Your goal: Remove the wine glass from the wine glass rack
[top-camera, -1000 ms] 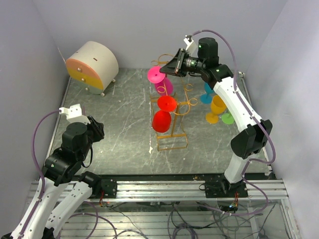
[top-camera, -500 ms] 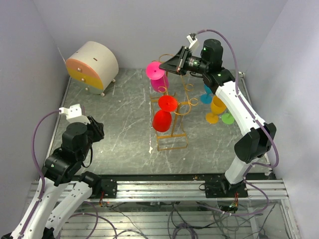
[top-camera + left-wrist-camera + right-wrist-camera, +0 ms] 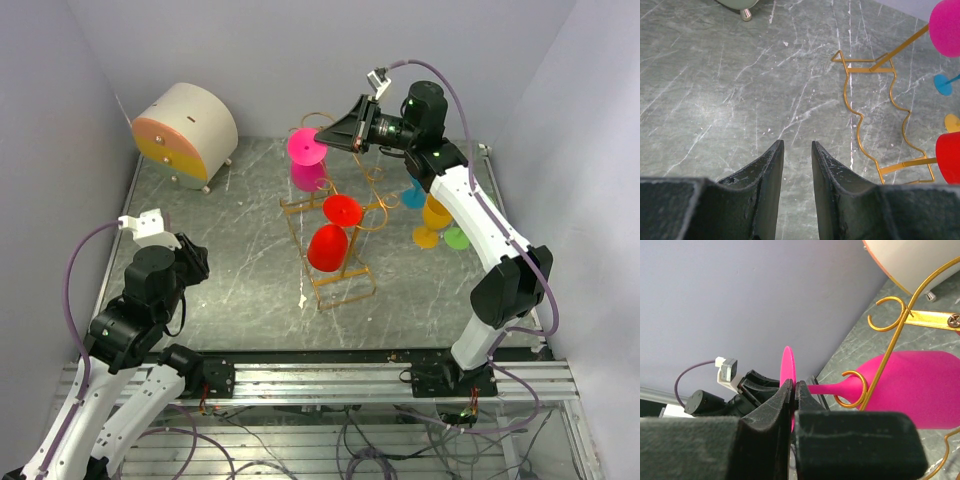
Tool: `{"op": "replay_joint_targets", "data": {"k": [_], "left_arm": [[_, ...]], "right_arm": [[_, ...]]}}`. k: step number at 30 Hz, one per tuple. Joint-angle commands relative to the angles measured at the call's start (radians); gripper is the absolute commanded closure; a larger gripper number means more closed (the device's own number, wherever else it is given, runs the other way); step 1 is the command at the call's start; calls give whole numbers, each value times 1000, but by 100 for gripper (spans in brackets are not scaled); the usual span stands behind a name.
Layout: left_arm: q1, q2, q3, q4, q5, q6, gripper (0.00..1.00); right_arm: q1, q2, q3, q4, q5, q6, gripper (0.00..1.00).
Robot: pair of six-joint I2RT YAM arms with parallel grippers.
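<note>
The golden-orange wine glass rack (image 3: pixel 340 272) stands mid-table, leaning and skewed. A pink wine glass (image 3: pixel 307 160) hangs upside down, its stem in a loop hook (image 3: pixel 856 389). My right gripper (image 3: pixel 332 134) is shut on the glass's flat pink foot (image 3: pixel 788 365); its bowl (image 3: pixel 912 385) lies right of the hook. A red wine glass (image 3: pixel 328 245) hangs lower on the rack. My left gripper (image 3: pixel 797 146) is open and empty, well above the table at the near left, well away from the rack base (image 3: pixel 875 116).
A cream drum-shaped cabinet (image 3: pixel 186 128) with orange and yellow drawers sits at the back left. Blue (image 3: pixel 414 192), yellow (image 3: pixel 437 216) and green (image 3: pixel 458 238) glasses stand right of the rack, under my right arm. Walls close in on three sides.
My right gripper has pulled the pink glass left by its foot. The rack has come with it, tilting and turning, its base swinging left.
</note>
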Motion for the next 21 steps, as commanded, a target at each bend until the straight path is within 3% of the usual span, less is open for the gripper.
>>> {"op": "replay_joint_targets", "data": {"k": [1,6,21], "left_arm": [[-2,-8,8,5,-29,-15,60],[-2,-10,7,3,-30,-16,60],[-2,-5,8,3,-30,-15,60]], "right_arm": [[3,-23,38,3,42,-35,100],[2,-2,70,-128,122,-75,100],[20,62,94,-128,80,-22,100]]}}
